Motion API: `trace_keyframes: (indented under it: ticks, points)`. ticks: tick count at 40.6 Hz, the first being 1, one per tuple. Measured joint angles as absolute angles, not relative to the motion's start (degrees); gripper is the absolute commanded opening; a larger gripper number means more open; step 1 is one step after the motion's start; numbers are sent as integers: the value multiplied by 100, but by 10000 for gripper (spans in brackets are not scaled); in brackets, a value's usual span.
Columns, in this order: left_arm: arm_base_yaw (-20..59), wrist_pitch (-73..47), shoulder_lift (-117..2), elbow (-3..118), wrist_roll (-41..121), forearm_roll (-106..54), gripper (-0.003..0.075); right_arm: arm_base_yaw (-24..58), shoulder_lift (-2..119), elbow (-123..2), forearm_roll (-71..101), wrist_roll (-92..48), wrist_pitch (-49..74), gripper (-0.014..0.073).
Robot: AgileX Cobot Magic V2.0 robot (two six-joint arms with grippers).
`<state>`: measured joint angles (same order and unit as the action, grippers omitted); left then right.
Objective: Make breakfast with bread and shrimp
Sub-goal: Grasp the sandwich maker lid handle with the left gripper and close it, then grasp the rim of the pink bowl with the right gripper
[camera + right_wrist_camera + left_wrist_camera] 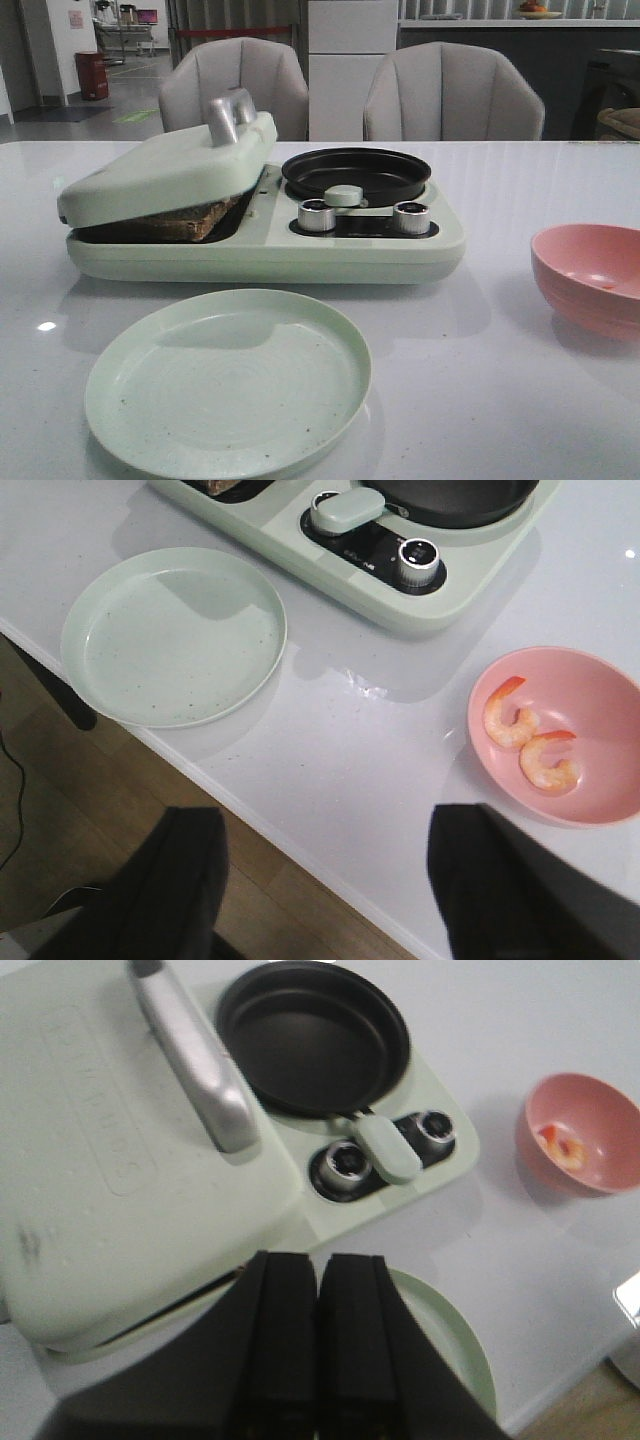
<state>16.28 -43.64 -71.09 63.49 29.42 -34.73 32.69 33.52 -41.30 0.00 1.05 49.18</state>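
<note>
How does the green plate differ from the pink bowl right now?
The green plate is flat, shallow and pale green; the pink bowl is deep, with high sides. The plate holds nothing, while the bowl holds two shrimp. In the front view the plate sits in front of the breakfast maker; the bowl sits off to its right. Both are round and rest on the white table.

clear lane between plate and bowl

my way runs over bare table (470, 400); the pale green plate (228, 381) blocks near left, pink bowl (590, 278) right, cooker (265, 205) far.
</note>
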Motion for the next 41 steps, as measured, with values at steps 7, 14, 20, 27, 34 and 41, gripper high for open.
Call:
trace_keyframes:
  ticks: [7,14,20,27,34,41]
  points:
    - [2588,-3996,-6151,5367,2563,-3045,103,3269,3352,-4130,0,116,4918,536]
    - [3092,-3828,-5232,4560,1157,-1837,103,3269,3352,-4130,0,116,4833,536]
    - [3130,-3828,-4489,3988,685,-1424,102,3269,3352,-4130,54,116,4824,536]
    - [3130,-3828,-3832,3506,602,-1379,102,3269,3352,-4130,128,116,4766,536]
    - [3130,-3828,-3696,3375,598,-1369,102,3169,3793,-4160,0,505,4746,536]
    - [3130,-3795,-3694,3375,598,-1369,102,2573,4730,-4521,-298,881,5165,536]
